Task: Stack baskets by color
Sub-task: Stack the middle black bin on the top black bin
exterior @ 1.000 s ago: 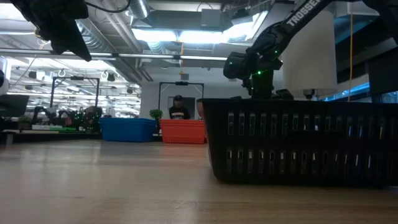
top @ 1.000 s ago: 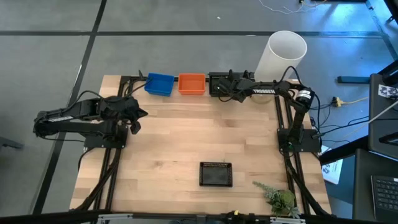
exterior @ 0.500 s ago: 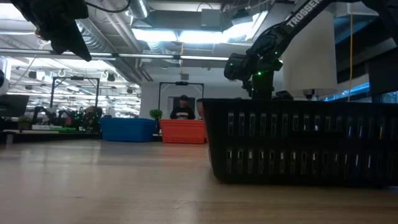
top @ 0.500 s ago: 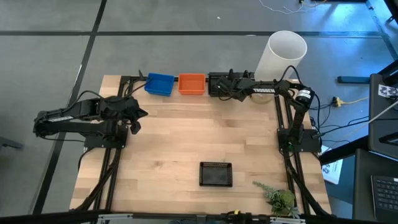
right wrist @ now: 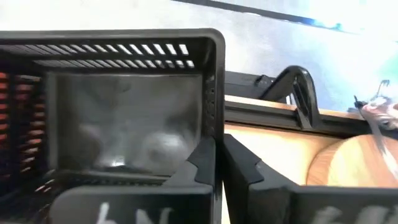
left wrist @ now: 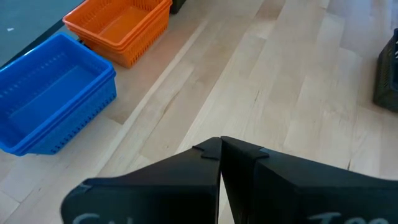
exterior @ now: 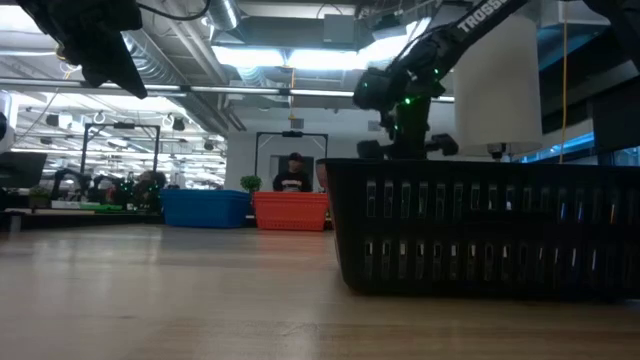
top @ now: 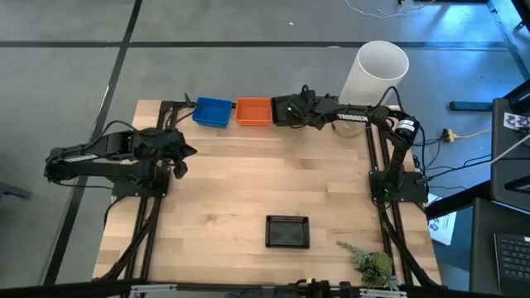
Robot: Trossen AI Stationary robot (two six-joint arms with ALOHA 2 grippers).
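Observation:
A blue basket (top: 213,112) and an orange basket (top: 253,111) stand side by side at the table's far edge. Right of the orange one is a black basket (top: 284,108), with my right gripper (top: 293,108) shut on its wall; it fills the left half of the right wrist view (right wrist: 124,118). Another black basket (top: 287,231) rests flat on the table near the front edge and looms large in the low view (exterior: 480,225). My left gripper (top: 184,153) hangs shut above the table's left side, holding nothing (left wrist: 221,149). My right gripper pinches the black basket's side wall (right wrist: 214,127) that faces the table's right, one finger inside the basket (right wrist: 202,163) and one outside (right wrist: 242,165). The fingers slant down from the table's right. Whether the basket's bottom is clear of the table cannot be told.
A tall white cylinder (top: 377,73) stands at the table's far right corner, close behind my right arm. A small green plant (top: 369,266) lies at the near right corner. Bare wood spreads across the table's middle (top: 265,178).
My right gripper has shut on the black basket's wall, then risen a little and moved toward the table's left, bringing the basket closer to the orange one.

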